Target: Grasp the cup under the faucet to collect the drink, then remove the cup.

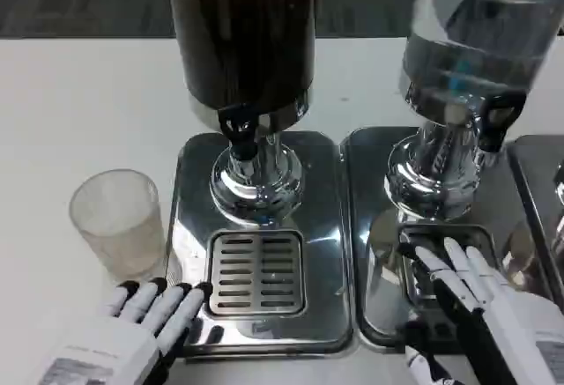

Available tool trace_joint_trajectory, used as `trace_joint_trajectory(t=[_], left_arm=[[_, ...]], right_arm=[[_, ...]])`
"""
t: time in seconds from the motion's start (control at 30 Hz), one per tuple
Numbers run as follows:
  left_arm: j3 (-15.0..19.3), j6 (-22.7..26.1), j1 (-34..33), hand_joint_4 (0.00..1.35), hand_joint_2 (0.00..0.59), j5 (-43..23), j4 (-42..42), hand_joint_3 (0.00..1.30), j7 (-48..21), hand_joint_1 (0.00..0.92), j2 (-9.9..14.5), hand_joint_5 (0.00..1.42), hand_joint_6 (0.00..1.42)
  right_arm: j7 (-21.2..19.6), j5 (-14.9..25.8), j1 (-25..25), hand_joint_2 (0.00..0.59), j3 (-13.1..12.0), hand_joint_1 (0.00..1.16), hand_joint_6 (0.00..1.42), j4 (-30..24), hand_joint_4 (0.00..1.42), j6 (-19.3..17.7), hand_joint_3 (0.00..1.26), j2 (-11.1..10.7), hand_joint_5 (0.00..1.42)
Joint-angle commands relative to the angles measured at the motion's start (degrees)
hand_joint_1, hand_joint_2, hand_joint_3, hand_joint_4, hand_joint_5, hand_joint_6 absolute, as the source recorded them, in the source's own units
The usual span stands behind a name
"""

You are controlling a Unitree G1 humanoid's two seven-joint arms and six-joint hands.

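Observation:
A clear frosted plastic cup point(117, 220) stands upright and empty on the white table, left of the dark drink dispenser point(242, 33). The dispenser's black faucet point(240, 131) hangs over a slotted drip grate point(256, 272), and nothing stands under it. My left hand point(132, 332) lies low at the bottom left, just below the cup, fingers apart and holding nothing; its fingertips reach the left edge of the steel base. My right hand point(480, 306) hovers over the second dispenser's drip tray, fingers stretched out and empty.
A second dispenser point(476, 33) with clear liquid stands at the right on its own steel base point(374, 253). The dark dispenser's steel base point(189, 226) sits centre. Another steel base edge point(542, 182) shows at far right. Bare white table point(70, 112) lies at the left.

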Motion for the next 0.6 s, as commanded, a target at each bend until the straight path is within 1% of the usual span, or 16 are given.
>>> trace_joint_trajectory(t=[0.03,0.2,0.33,0.47,0.6], left_arm=[[0.4,0.2,0.39,0.0,0.141,0.13,-0.53,0.0,0.61,0.0,0.05,0.0,0.0],[0.48,0.11,-0.15,0.0,0.141,-0.39,0.18,0.0,0.35,0.0,0.29,0.0,0.0],[0.37,0.15,-0.11,0.0,0.141,-0.53,0.47,0.0,0.71,0.0,0.0,0.0,0.0],[1.12,-0.39,0.87,0.0,0.138,-0.91,0.59,0.0,2.17,0.0,0.2,0.0,0.0],[2.81,-1.24,2.55,0.0,0.133,-1.73,0.17,0.0,3.66,0.0,0.43,0.0,0.0]], right_arm=[[0.05,0.53,-0.02,0.561,-0.38,0.59,0.06,0.36,0.0,-0.33,0.13,-0.25,0.0],[0.33,0.8,-0.18,0.561,-0.53,0.59,0.06,0.49,0.0,-0.14,0.13,-0.27,0.0],[0.15,1.01,-0.39,0.561,-0.57,0.59,0.06,0.98,0.0,-0.28,0.13,-0.23,0.0],[0.5,1.56,-0.34,0.561,-0.79,0.59,0.06,0.93,0.0,-0.31,0.13,-0.34,0.0],[0.6,2.08,-0.28,0.561,-0.72,0.59,0.06,0.98,0.0,-0.37,0.13,-0.32,0.0]])
